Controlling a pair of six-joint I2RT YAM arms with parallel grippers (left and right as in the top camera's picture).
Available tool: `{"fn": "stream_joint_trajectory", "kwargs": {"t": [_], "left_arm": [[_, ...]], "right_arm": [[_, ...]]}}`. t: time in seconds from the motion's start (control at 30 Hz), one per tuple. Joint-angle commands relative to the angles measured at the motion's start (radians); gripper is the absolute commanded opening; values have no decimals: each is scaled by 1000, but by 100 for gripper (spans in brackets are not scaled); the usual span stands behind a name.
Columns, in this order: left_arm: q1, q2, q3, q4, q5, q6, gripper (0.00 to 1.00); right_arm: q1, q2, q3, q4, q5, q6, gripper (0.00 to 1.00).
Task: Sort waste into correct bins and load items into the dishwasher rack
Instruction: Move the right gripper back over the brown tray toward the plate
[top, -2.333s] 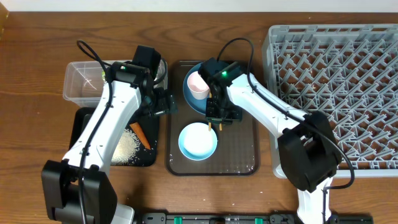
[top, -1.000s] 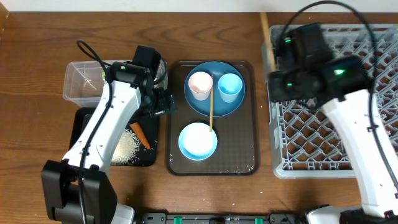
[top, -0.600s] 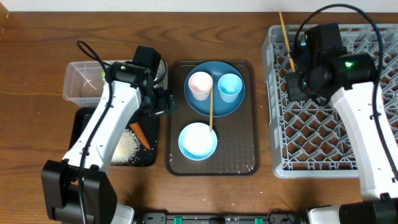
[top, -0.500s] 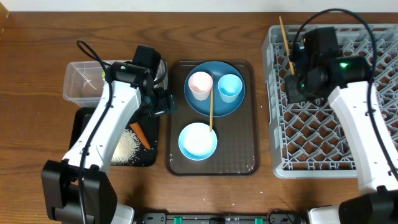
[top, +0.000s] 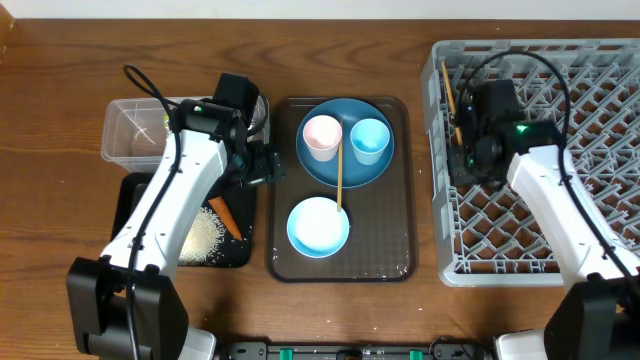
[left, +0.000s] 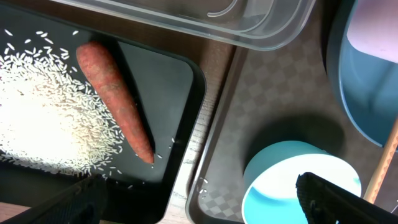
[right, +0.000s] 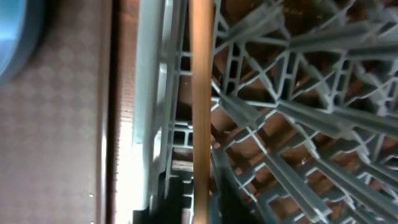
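Wood table: left gripper gapes; right gripper at rack wall, hold on chopstick unclear.

Tray sits mid worktop. On it: plate at rear, bowl in front. On plate, left cup beside right cup. A chopstick lies between them, running from plate to bowl rim. Rack right of tray, second chopstick along its left wall. Left of tray: rear tub, black tray just before it, rice and carrot on black tray.
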Motion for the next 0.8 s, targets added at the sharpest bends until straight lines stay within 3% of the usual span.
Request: {"fn": "stream_joint_trajectory", "kwargs": {"t": [0.0,0.07,0.23,0.47,0.7,0.73,0.77], "left_arm": [[3,-18,6,-6,-9,17,99],[3,-18,6,-6,-9,17,99],[3,-18,6,-6,-9,17,99],[3,-18,6,-6,-9,17,99],[3,-18,6,-6,-9,17,99],[3,-18,6,-6,-9,17,99],[3,-18,6,-6,-9,17,99]], "right_arm": [[-3,1,-23,11,-2,22,33],[-3,1,-21,11,-14,22,39],[-3,1,-6,-16,-53,34,41],[17,1,220,-242,-246,140,41],[129,1,282,-258,-453,350,43],[161,1,272,-233,-455,390,44],[186,1,268,-217,-455,436,54]]}}
